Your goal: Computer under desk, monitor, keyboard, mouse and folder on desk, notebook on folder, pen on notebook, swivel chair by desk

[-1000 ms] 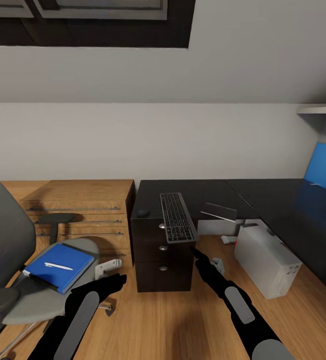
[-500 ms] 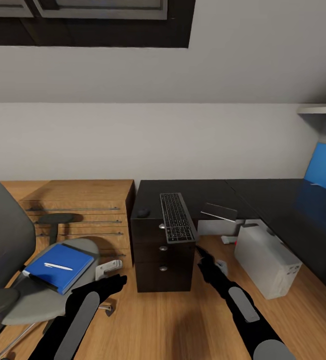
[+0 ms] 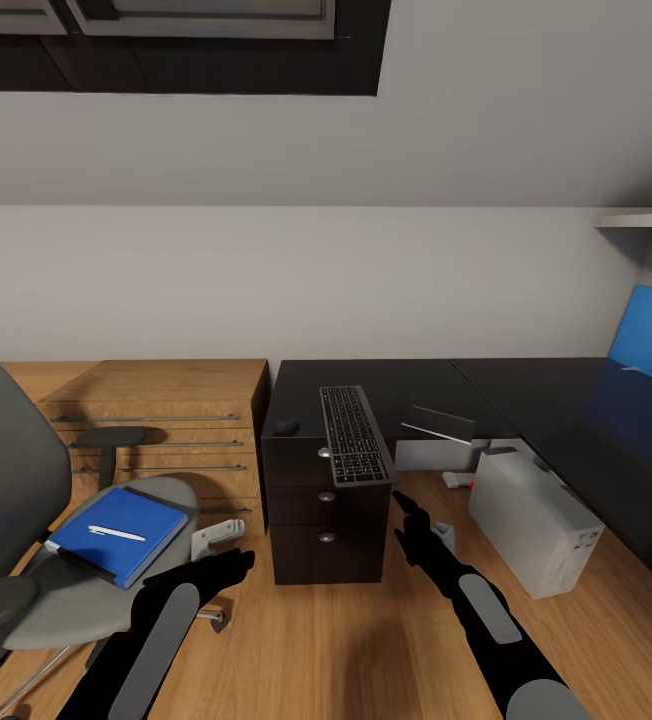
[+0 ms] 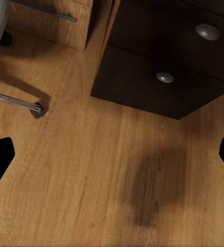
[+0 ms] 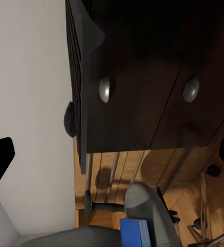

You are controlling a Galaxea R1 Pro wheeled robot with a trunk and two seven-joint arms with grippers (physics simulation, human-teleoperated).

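A dark keyboard (image 3: 354, 435) lies on the black desk (image 3: 526, 390), its near end hanging over the drawer front. A black mouse (image 3: 286, 426) sits to its left. On the grey swivel chair (image 3: 11, 500) rests a blue folder (image 3: 121, 530) with a white pen (image 3: 116, 533) on top; I cannot tell a separate notebook. A white computer tower (image 3: 531, 520) stands on the floor under the desk. The blue monitor (image 3: 651, 340) is at the far right. My right gripper (image 3: 406, 505) is open, just below the keyboard's end. My left gripper (image 3: 228, 565) is open, low beside the chair.
A wooden dresser (image 3: 166, 420) stands left of the desk's drawer unit (image 3: 326, 510), whose round knobs (image 5: 105, 88) show close up in the right wrist view. A grey panel (image 3: 436, 425) leans under the desk. Chair legs (image 4: 19, 100) spread over the wood floor.
My right gripper has drawn slightly back and to the right from beneath the keyboard's end. The left arm and the objects have not moved.
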